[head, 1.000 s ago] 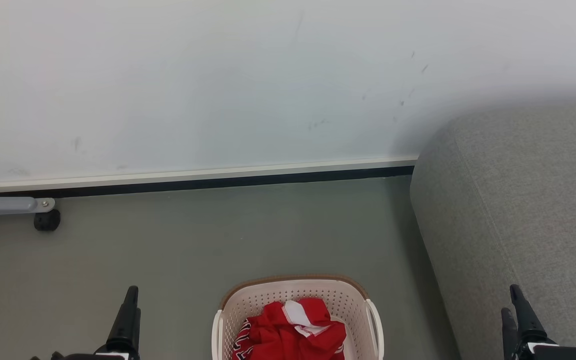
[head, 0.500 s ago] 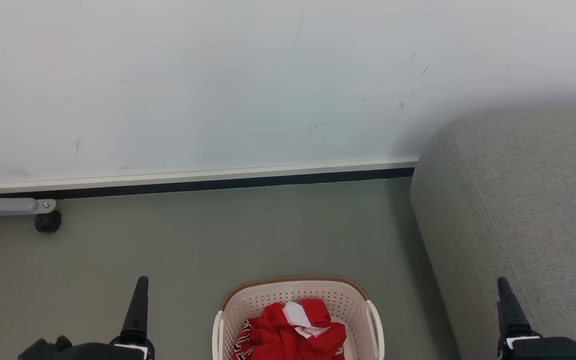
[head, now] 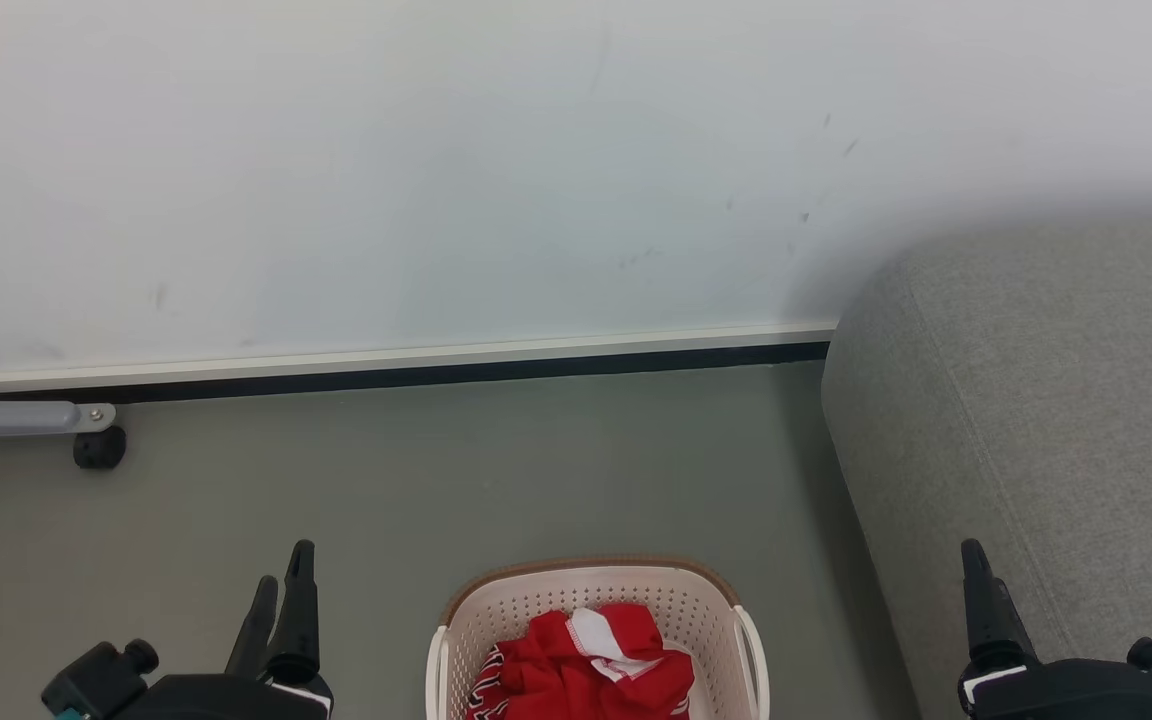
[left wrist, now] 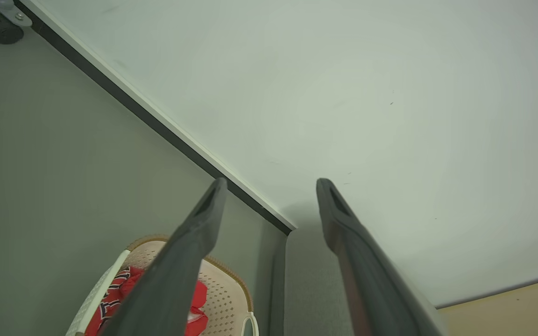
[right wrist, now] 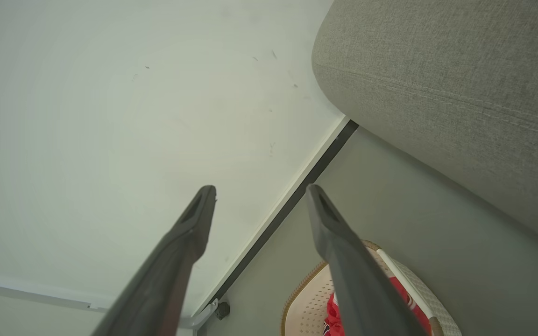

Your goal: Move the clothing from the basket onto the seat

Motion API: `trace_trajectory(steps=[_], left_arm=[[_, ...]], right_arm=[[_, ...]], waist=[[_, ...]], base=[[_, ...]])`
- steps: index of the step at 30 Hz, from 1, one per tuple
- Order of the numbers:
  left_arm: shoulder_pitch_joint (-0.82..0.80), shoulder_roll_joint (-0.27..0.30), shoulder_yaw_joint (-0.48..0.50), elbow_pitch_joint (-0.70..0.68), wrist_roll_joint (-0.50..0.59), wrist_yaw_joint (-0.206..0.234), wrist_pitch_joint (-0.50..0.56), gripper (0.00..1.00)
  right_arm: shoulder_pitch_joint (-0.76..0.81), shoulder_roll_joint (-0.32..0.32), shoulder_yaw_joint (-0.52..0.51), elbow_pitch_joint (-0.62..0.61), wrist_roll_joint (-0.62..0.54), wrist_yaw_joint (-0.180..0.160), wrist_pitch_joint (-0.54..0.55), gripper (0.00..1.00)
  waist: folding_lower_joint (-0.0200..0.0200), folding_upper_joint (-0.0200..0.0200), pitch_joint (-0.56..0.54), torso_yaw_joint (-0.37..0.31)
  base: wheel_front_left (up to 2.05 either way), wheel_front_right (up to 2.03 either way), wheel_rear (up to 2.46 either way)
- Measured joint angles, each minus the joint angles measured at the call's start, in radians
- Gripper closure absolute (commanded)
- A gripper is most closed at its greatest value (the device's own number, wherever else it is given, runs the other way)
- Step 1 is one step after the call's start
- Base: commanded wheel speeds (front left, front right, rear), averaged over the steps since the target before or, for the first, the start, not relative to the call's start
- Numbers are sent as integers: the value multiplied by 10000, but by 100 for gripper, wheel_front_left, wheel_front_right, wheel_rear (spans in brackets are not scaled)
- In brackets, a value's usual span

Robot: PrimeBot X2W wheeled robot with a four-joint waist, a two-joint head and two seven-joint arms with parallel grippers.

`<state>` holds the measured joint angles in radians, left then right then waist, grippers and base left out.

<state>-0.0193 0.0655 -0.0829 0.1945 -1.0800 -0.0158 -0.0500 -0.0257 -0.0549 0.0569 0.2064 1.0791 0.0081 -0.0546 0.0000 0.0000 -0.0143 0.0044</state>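
One grey floor (head: 456, 470), white wall (head: 416, 160), grey seat (head: 1056, 400)

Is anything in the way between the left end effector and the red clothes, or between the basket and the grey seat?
Nothing visible. The clothing lies uncovered in the open basket; just floor separates the left end effector, the basket and the seat.

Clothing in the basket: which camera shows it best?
Head view: the clothing lies unblocked in the basket, cut only by the frame's bottom edge. Left wrist view: partly hidden behind a pincer finger. Right wrist view: just a red sliver.
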Motion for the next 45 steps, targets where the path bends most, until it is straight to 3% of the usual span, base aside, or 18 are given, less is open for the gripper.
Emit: trace_trajectory(steps=[29,45], left_arm=[[391,796,-802,-347,5335,790,-1110,0],[697,915,-1003,-454,7346,1145,-1693,0]], right_arm=[[551,-291,1177,-474,-4224,-713,-1058,0],[790,-454,1592,-746,-6278,-1095,-1638,0]], waist=[[0,0,-287,2],[0,0,-376,-16]], base=[[0,0,0],[0,0,0]])
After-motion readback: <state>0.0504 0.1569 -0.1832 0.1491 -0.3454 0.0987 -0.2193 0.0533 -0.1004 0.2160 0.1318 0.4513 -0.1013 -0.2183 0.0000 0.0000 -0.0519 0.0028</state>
